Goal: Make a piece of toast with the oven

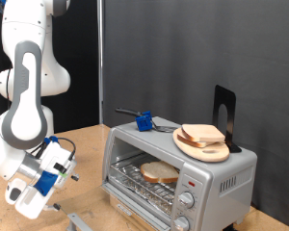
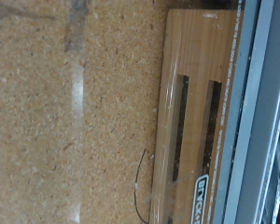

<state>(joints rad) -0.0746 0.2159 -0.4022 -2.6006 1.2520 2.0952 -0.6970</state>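
Claw (image 1: 60, 185) (seemingly empty) — toast (image 1: 160, 173) inside oven (image 1: 180, 171), apart.

Brushed silver metal oven (image 1: 217, 173) with glass door; round wooden plate (image 1: 197, 146); speckled matt particleboard tabletop (image 2: 56, 121).

A robotics lab test bench: a white jointed robot arm (image 1: 27, 87) stands on a bare chipboard tabletop (image 1: 82, 144) before a black curtain backdrop (image 1: 183, 48).
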